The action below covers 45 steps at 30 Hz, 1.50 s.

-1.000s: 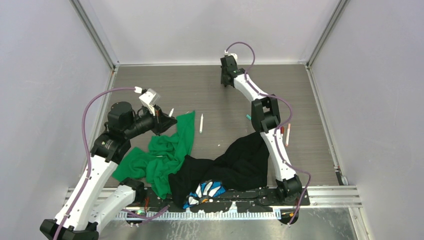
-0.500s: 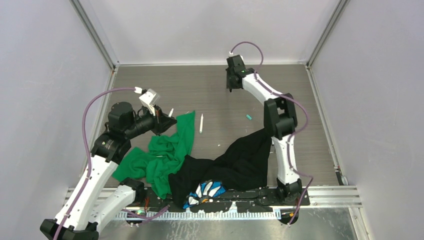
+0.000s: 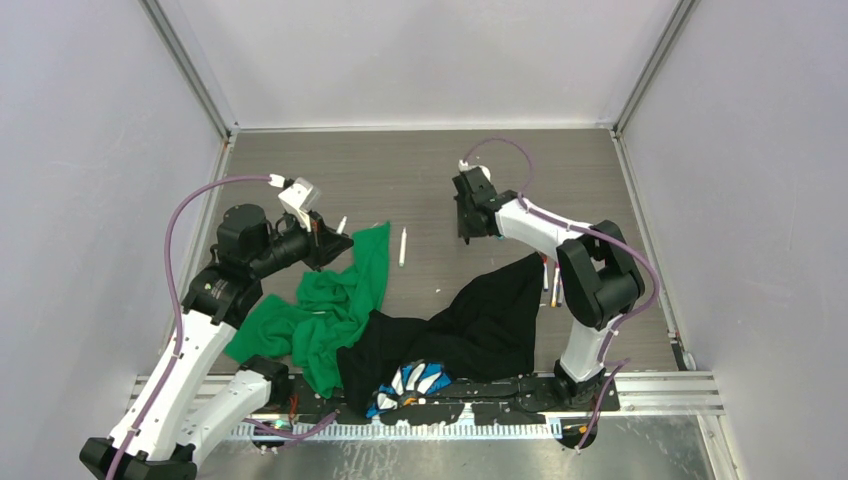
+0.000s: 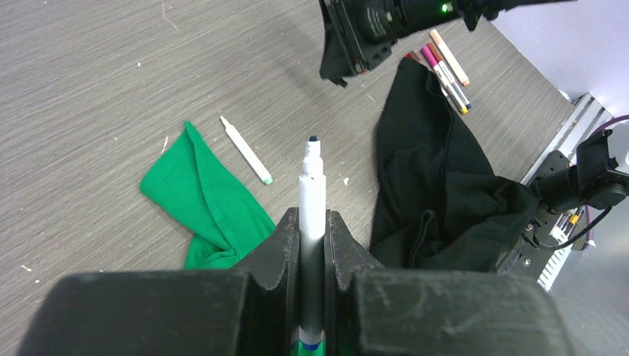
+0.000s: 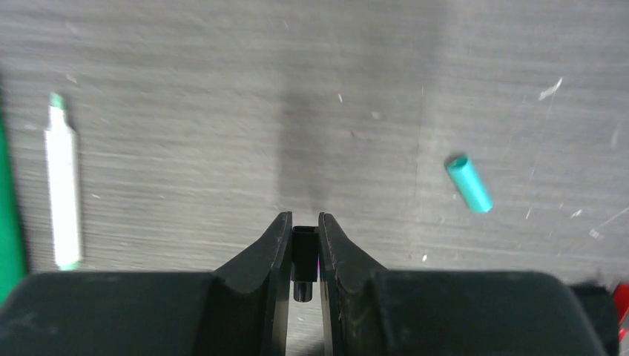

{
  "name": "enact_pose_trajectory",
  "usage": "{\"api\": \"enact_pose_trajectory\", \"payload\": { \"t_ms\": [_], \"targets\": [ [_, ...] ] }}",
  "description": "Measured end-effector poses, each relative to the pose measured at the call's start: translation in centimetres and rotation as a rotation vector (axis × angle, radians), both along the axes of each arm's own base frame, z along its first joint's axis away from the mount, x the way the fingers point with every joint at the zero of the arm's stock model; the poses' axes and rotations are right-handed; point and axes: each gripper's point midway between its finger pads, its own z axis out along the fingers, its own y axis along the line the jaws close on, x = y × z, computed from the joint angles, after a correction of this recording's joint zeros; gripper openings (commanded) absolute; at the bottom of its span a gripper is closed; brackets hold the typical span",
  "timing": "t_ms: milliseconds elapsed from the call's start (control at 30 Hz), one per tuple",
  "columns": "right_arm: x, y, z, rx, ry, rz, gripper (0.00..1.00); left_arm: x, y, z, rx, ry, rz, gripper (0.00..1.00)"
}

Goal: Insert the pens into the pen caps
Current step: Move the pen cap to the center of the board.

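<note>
While both arms hold parts — step: pen and cap are gripped, not yet mated.
Top view: left gripper [image 3: 335, 240] by green cloth [image 3: 330, 305]; right gripper [image 3: 468, 222] mid-table; spare pen [image 3: 403, 246] between; black cloth [image 3: 490, 320] nearby.
Left wrist: jaws clamped on pen [image 4: 311, 215], tip forward.
Right wrist: jaws pinch black cap [image 5: 304, 254]; teal cap [image 5: 469, 183] lies loose.
Next: likely let go of black cap, then close right gripper again.
</note>
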Motion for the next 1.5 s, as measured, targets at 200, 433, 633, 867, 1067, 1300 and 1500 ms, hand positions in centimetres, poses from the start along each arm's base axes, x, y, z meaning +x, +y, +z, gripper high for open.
{"api": "enact_pose_trajectory", "payload": {
  "t_ms": [200, 433, 633, 867, 1067, 1300, 1500],
  "targets": [
    [-2.7, -1.0, -3.4, -0.02, 0.079, -0.037, 0.05, 0.0, 0.0, 0.0, 0.002, 0.0, 0.004, 0.0],
    [-2.7, -1.3, -3.6, -0.028, 0.073, -0.069, 0.32, 0.1, 0.1, -0.2, 0.004, 0.002, 0.009, 0.0],
    [-3.4, -1.7, -3.9, -0.046, 0.103, -0.068, 0.5, 0.2, 0.3, -0.1, 0.009, -0.003, 0.023, 0.0],
    [-4.1, -2.0, -3.4, -0.077, 0.145, -0.034, 0.47, 0.1, 0.5, 0.0, 0.01, -0.012, 0.03, 0.0],
    [-2.6, -0.4, -1.8, -0.06, 0.149, 0.024, 0.45, -0.1, 0.6, 0.2, 0.008, -0.018, 0.031, 0.0],
    [-2.2, 0.1, -2.7, -0.124, 0.192, 0.08, 0.41, -0.1, 0.6, 0.2, 0.008, -0.017, 0.031, 0.0],
    [-2.6, -0.6, -4.0, -0.183, 0.245, 0.081, 0.39, -0.1, 0.6, 0.1, 0.009, -0.016, 0.031, 0.01]
  ]
}}
